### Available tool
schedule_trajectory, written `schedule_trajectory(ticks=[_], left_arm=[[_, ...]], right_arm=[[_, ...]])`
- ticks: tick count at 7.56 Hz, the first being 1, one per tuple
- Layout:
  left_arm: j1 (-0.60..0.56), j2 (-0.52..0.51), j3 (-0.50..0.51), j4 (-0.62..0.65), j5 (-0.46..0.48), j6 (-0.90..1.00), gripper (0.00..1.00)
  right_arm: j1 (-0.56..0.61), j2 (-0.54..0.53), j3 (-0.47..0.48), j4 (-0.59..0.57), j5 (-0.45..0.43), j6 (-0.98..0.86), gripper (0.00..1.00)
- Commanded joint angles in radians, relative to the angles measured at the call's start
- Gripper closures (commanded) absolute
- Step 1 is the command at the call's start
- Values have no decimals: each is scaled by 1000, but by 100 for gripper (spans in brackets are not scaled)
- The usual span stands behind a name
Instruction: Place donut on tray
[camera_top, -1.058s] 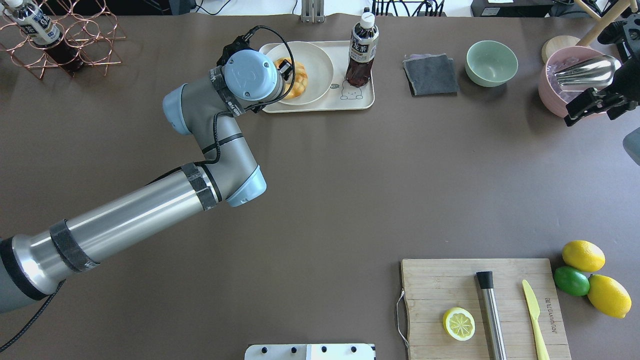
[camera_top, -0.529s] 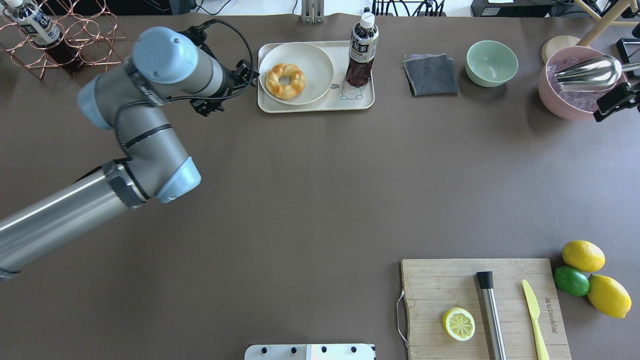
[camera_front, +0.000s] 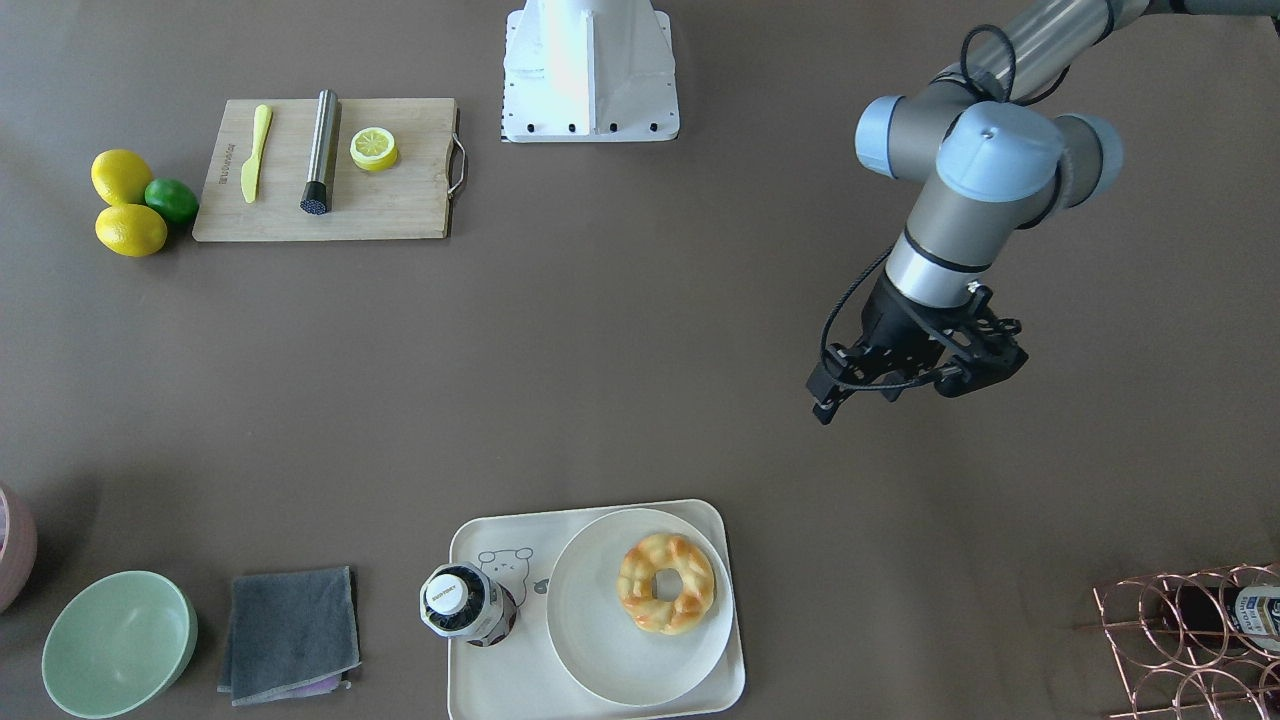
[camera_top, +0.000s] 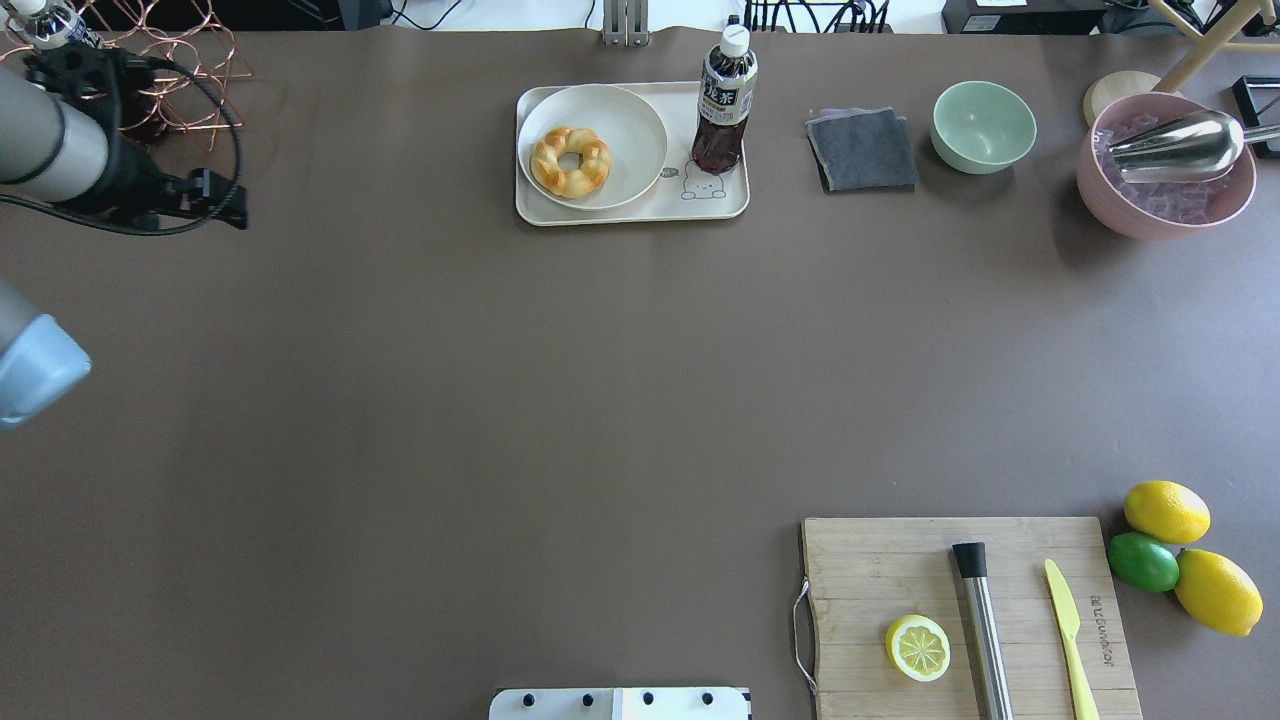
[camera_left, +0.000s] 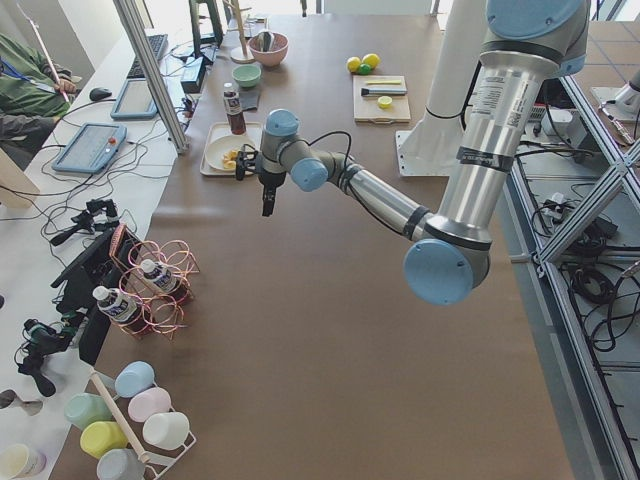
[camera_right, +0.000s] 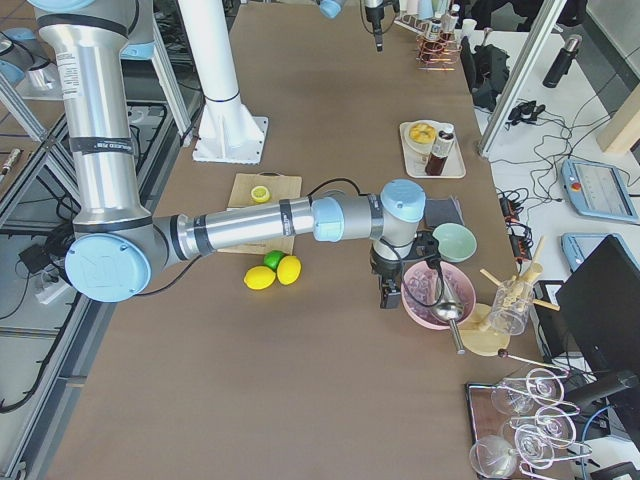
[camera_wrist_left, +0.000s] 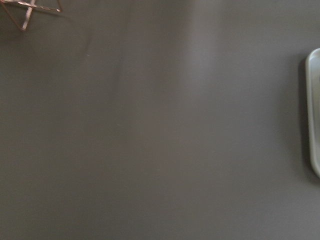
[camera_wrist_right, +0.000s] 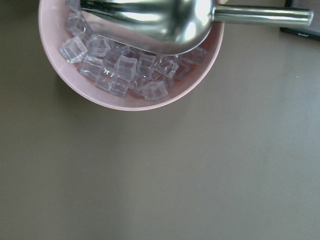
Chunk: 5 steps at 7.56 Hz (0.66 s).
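Observation:
The golden braided donut (camera_top: 571, 161) lies on a round off-white plate (camera_top: 630, 120). The plate stands on the cream tray (camera_top: 640, 213) with the bear drawing, at the far middle of the table. Donut (camera_front: 666, 583) and tray (camera_front: 480, 680) also show in the front view. My left gripper (camera_front: 915, 385) hangs above bare table well to the left of the tray. It looks open and holds nothing. It also shows in the overhead view (camera_top: 195, 197). My right gripper (camera_right: 388, 290) shows in the exterior right view, next to the pink bowl. It is open and holds nothing.
A tea bottle (camera_top: 725, 100) stands on the tray's right part. A grey cloth (camera_top: 862, 148), a green bowl (camera_top: 983, 125) and a pink bowl of ice with a metal scoop (camera_top: 1165, 165) lie further right. A copper rack (camera_top: 170, 80) is at the far left, a cutting board (camera_top: 900, 560) at the near right.
My left arm has pulled back from over the plate to the table's left edge, leaving the donut on the plate. My right gripper has left the overhead view.

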Motion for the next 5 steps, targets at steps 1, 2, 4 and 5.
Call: schedule_trajectory(ticks=[1, 2, 4, 5], left_arm=[[-316, 206, 42, 30, -203, 617, 2], [-419, 260, 69, 31, -251, 703, 2], [-534, 325, 110, 27, -305, 769, 2], [-537, 355, 126, 30, -300, 821, 2]], right_arm=[[78, -62, -13, 0, -6, -118, 0], [83, -76, -16, 0, -11, -118, 0], [91, -82, -31, 0, -9, -132, 0], [92, -93, -31, 2, -14, -133, 0]])
